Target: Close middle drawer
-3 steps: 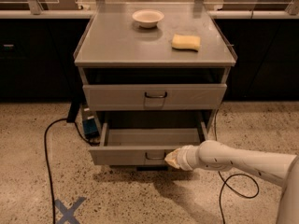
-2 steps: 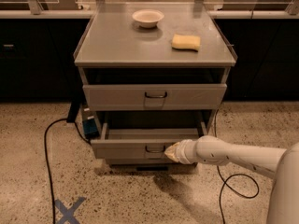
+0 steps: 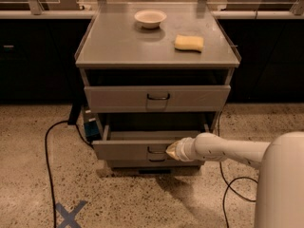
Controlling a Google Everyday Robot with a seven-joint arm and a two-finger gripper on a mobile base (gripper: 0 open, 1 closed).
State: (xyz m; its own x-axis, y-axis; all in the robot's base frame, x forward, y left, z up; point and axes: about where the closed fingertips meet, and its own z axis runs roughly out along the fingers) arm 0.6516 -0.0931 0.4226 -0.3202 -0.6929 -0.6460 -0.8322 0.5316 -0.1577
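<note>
I have the gripper (image 3: 173,150) low in front of the bench (image 3: 118,46), at the end of the arm that reaches in from the right, and its tip sits on or right at the front panel of the middle drawer. The gripper is closed, and it does not seem to be holding anything. The middle drawer lies straight ahead of the gripper, pulled part way out of the bench toward me, with a strip of its tray showing behind the panel. Its handle (image 3: 155,152) is just left of the gripper, close to touching. The panel's long axis runs left to right across the gripper's line of reach, so the travel I need is square to it, straight away from me into the bench. My contact point looks slightly right of centre, so I'd judge a push from here could skew the drawer a little on its runners; I'd keep it slow and level. Above the gripper the upper drawer (image 3: 190,99) stands slightly proud, out of the way. The bowl (image 3: 150,18) and sponge (image 3: 189,42) sit well above and behind it on the bench. A cable (image 3: 46,151) trails on the floor well off to the left.
</note>
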